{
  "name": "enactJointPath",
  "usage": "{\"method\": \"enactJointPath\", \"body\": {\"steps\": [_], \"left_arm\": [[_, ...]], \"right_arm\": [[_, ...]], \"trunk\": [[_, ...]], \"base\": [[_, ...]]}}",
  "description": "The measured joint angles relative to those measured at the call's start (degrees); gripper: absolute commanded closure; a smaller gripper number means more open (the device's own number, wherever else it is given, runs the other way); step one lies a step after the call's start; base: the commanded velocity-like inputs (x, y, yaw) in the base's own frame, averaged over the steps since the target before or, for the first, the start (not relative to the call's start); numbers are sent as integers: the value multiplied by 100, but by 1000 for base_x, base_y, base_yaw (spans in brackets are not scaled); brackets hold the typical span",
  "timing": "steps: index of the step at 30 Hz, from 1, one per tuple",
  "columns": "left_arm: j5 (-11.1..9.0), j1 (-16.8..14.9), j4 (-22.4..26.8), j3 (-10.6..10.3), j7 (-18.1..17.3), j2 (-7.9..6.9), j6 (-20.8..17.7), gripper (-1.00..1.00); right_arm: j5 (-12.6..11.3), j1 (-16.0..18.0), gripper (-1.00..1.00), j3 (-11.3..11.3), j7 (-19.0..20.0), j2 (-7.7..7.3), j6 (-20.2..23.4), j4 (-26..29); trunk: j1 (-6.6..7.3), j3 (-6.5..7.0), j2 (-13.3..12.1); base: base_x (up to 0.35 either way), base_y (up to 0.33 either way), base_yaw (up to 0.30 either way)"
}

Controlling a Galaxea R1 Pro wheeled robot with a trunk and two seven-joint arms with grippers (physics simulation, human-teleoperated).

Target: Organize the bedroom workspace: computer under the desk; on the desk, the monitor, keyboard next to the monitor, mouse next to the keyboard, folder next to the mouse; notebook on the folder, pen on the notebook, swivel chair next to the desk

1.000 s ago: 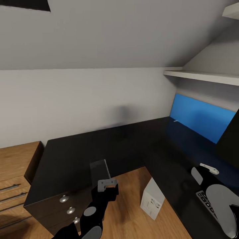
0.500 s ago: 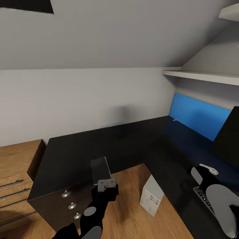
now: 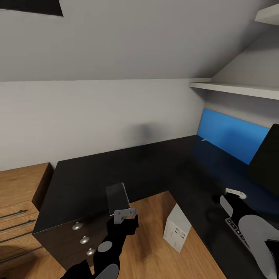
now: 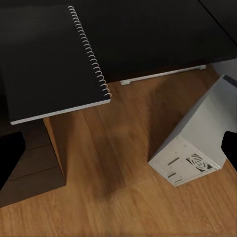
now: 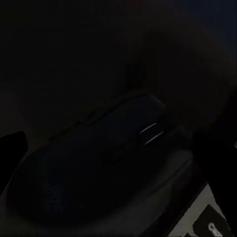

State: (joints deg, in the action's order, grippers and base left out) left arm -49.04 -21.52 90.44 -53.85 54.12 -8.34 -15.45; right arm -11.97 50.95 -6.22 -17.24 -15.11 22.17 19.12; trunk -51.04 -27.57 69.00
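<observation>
A: Where are we, and what sits in the middle of it?

B: An attic bedroom with sloped grey walls and a wood plank floor [image 3: 149,236]. One L-shaped desk [image 3: 116,170] with a black top fills the corner; take it as the landmark.

A: Which of the task's things show?

B: One notebook [image 3: 117,198], dark-covered with a wire spiral, lies flat on the desk, jutting over its near rim by the drawers; the left gripper [image 3: 124,216] is open and empty. In the left wrist view the same notebook [image 4: 52,61] juts out above the floor. One computer [image 3: 177,230], a pale tower, stands on the floor in the desk's inner corner, partly beneath the top. One monitor [image 3: 266,157] shows as a black slab at the desk's right end. One keyboard [image 3: 235,228] peeks out beside the right arm on that same wing. One mouse [image 5: 103,153], very dim, lies close under the right wrist camera.

A: And the right gripper?

B: The right gripper [image 3: 233,193] hovers low over the desk's right wing; whether its fingers are apart or closed I cannot tell.

A: Anything else?

B: Three round silver knobs [image 3: 84,240] on the desk drawers, one blue panel [image 3: 228,133] on the wall behind the desk, one white shelf [image 3: 236,90] above it, and one oak drawer unit [image 3: 17,201] left of the desk.
</observation>
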Motion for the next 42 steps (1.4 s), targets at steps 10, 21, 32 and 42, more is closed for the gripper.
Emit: {"method": "enactJointPath", "body": {"steps": [10,21,32,42], "left_arm": [[0,-2,0,-1,0,2,0,-100],[8,-2,-5,28,0,7,0,-100],[9,-2,0,26,0,13,0,-100],[9,-2,7,26,0,11,3,-100]], "right_arm": [[18,1,100,93,321,-17,-14,1],[18,0,100,91,302,-27,-7,-18],[17,1,100,92,285,-28,-3,-40],[18,-1,-100,94,281,-20,2,-33]], "trunk": [[0,0,0],[0,0,0],[-241,-197,440],[-286,-234,522]], "base": [[12,0,0],[40,0,0],[0,0,0],[0,0,0]]}}
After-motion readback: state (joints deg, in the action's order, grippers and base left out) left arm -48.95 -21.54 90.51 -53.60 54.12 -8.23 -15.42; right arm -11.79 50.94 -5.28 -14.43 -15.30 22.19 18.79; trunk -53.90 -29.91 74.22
